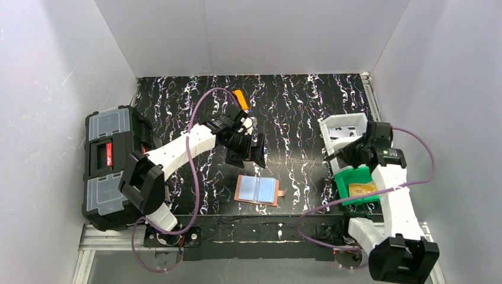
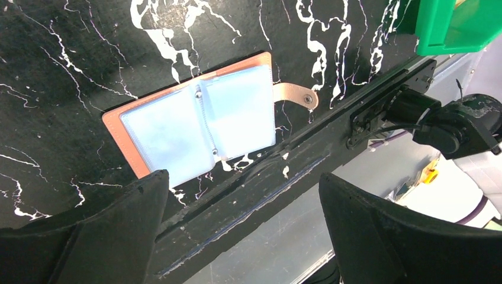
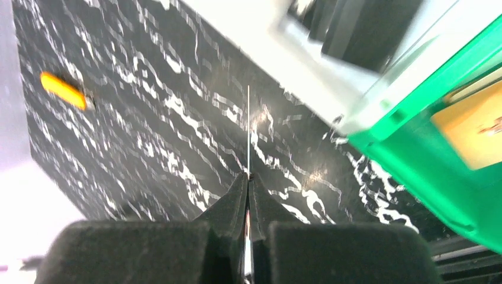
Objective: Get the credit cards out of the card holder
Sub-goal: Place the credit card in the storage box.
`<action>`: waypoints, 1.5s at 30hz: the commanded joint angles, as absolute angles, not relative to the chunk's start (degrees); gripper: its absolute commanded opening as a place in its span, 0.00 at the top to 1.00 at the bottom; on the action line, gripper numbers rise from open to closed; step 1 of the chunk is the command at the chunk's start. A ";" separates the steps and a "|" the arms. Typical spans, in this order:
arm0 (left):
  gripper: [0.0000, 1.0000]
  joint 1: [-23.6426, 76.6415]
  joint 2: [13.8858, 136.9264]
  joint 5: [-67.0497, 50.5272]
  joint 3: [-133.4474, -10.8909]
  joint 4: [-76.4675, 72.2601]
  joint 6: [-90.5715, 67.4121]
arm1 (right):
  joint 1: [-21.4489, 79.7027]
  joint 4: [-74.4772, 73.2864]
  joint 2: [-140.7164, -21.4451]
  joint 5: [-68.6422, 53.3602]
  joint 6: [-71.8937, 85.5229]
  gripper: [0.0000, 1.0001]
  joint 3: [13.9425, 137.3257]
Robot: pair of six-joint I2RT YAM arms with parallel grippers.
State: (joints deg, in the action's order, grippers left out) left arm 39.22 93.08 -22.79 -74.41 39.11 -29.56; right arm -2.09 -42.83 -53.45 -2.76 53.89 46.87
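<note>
Your left hand (image 2: 243,204) hangs spread above the open tan card holder (image 2: 195,121), its glossy sleeves showing. Your right hand (image 3: 248,177) pinches a thin card (image 3: 248,130), visible edge-on only.

Holder (image 1: 257,190) — brown, open flat on tabletop (image 1: 296,118). Tan card (image 1: 362,189) lies in green bin (image 1: 341,182); second card (image 3: 248,130) — edge-on in right fingers (image 3: 231,207).

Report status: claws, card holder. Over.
Left claw open, off the open brown leather card holder. Right claw shut on thin pale card, edge-on. Orange-tan card in green plastic bin. Holder unobstructed.
</note>
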 commanded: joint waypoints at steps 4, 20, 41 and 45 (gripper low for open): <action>0.02 39.52 88.63 -24.96 -72.20 38.89 -28.44 | -13.45 -43.71 -59.42 2.47 49.91 0.99 54.46; 0.02 39.49 88.02 -24.27 -71.31 40.80 -28.39 | -20.18 -32.58 -72.73 -3.42 53.00 0.99 54.24; 0.02 39.44 88.46 -23.63 -70.82 41.09 -28.65 | -20.30 -35.92 -71.07 -8.69 49.77 0.34 54.60; 0.02 39.51 88.79 -23.21 -71.10 41.43 -28.73 | -20.08 -36.49 -68.17 -11.05 49.25 0.24 53.50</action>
